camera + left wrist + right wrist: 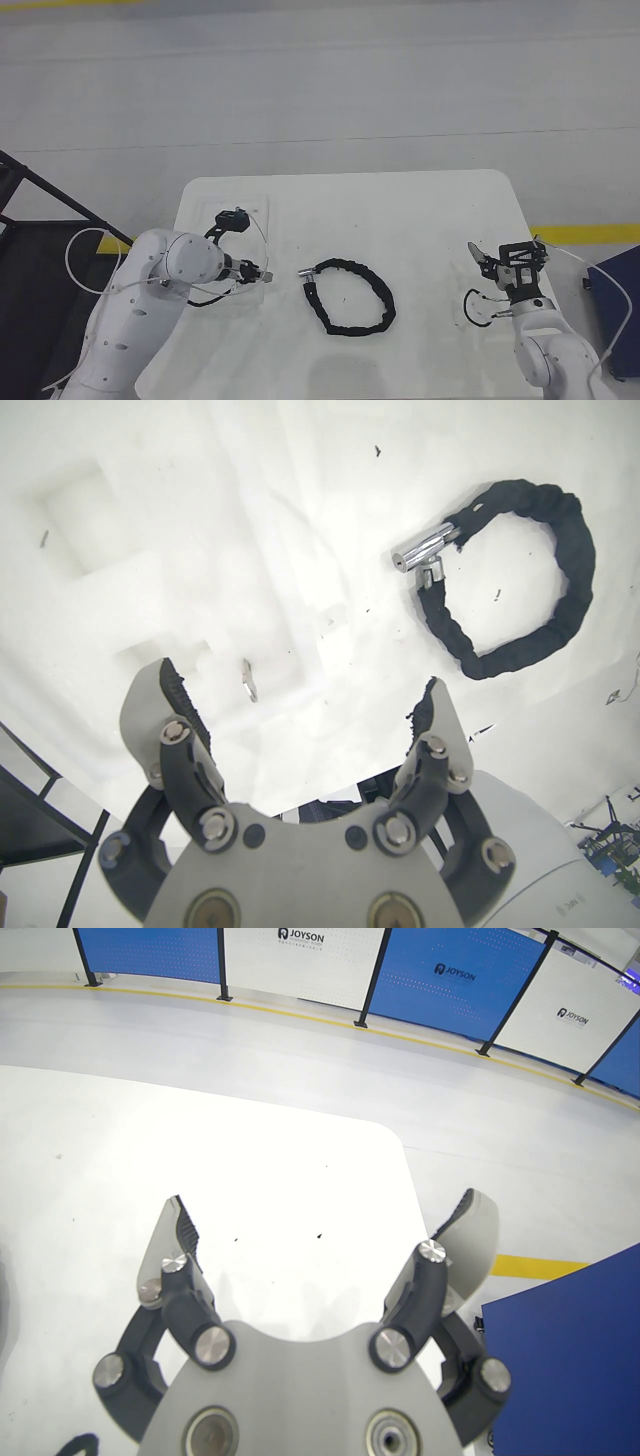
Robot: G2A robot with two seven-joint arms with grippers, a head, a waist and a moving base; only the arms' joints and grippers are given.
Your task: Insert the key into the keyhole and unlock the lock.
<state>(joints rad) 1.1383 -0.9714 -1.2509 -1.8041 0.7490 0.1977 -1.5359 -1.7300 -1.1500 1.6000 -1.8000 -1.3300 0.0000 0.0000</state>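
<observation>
The left wrist view gives me the detail. The key [248, 686], a small silver sliver, lies flat in a white moulded tray [150, 565], in one of its shallow hollows as far as I can judge. It sits just beyond the tips of the left jaws, within the gap they span and nearer one ribbed pad [182, 695] than the other. The left jaws do not touch it and are spread wide with nothing in them. The same view gives me the lock [577, 565]: a black fabric-sleeved loop closed by a chrome cylinder [420, 550], whose keyhole [398, 562] faces out of the loop towards the tray. The key is well apart from the lock, off its keyhole end. The top view gives me the layout instead: the lock rests on the white surface [440, 220] between the two arms, with the left jaws on its cylinder side and the right jaws well apart on the opposite side of the loop. The right wrist view adds that the right jaws are also spread and hold nothing, over a rounded corner of the surface — blue and white barrier panels [450, 973] stand on the floor beyond.
</observation>
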